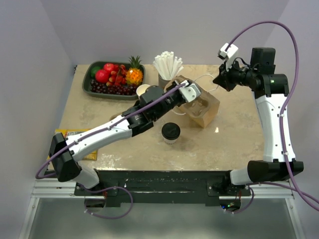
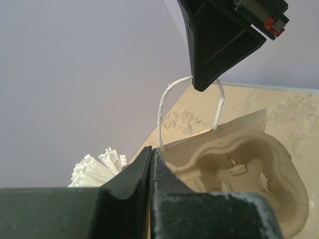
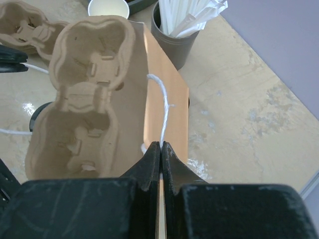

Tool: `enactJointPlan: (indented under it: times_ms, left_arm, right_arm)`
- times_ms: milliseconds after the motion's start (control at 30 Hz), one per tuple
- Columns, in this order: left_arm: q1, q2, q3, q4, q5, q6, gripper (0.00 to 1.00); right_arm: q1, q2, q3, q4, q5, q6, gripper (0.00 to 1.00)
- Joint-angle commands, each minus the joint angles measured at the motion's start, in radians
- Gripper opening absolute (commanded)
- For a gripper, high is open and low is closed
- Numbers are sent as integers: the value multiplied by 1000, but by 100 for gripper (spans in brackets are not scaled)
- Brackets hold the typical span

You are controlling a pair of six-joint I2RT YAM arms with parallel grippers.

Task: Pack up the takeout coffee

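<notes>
**Holding the paper bag (image 3: 178, 104) open.** The right gripper (image 3: 161, 149) is clenched on one string handle (image 3: 164, 94), and the left gripper (image 2: 151, 164) is empty near the other handle (image 3: 35, 67). We would draw them apart evenly, so that the seated carrier (image 3: 84, 84) sits level. The takeout coffee (image 1: 170, 132) stands on the table (image 1: 239, 144), between 7 and 8 o'clock of the bag. We count one coffee, one bag, two carriers including the spare carrier (image 3: 22, 22), one open cup (image 1: 143, 90) and one straw cup (image 1: 167, 67).

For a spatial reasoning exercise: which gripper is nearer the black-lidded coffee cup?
Left. The left gripper sits just beyond the coffee cup, at the bag; the right gripper is farther back and right.
</notes>
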Motion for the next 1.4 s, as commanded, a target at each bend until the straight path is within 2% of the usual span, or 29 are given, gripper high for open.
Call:
enactJointPlan:
  times_ms: [0, 33, 133, 167, 200, 267, 333, 400, 433, 500, 633, 867, 1000, 1367]
  left_arm:
    - [55, -47, 129, -122, 166, 25, 17]
    - [88, -54, 142, -155, 292, 58, 33]
    - [153, -56, 206, -336, 480, 147, 58]
    - [156, -47, 230, -434, 482, 161, 61]
    - [159, -34, 291, -483, 473, 168, 61]
    - [159, -17, 313, -525, 384, 58, 58]
    - [158, -37, 298, -542, 379, -114, 58]
    - [136, -77, 228, -523, 382, -188, 58]
    - [88, -82, 206, -503, 305, -219, 58]
    - [55, -62, 194, -458, 243, -243, 58]
    - [57, -2, 243, -502, 142, -403, 57]
    - [78, 12, 203, -521, 109, -504, 62]
    - [113, 62, 228, -533, 148, -520, 61]
    - [113, 124, 238, -538, 221, -512, 60]
  right_arm:
    - [2, -28, 2, 8, -32, 28, 0]
    - [1, -25, 8, 5, -35, 28, 0]
    - [2, -27, 8, -1, -43, 28, 0]
    - [2, -31, 5, -1, -44, 31, 0]
    - [2, -33, -2, 4, -47, 37, 0]
    - [2, -39, -13, 14, -53, 54, 0]
    - [2, -45, -22, 33, -62, 74, 0]
    - [2, -44, -21, 40, -64, 82, 0]
    - [2, -47, -21, 40, -67, 87, 0]
    - [2, -47, -22, 47, -69, 90, 0]
    - [2, -47, -19, 44, -75, 99, 0]
    - [1, -62, -28, 42, -81, 99, 0]
    - [1, -68, -41, 53, -84, 110, 0]
    - [2, -70, -41, 50, -86, 110, 0]
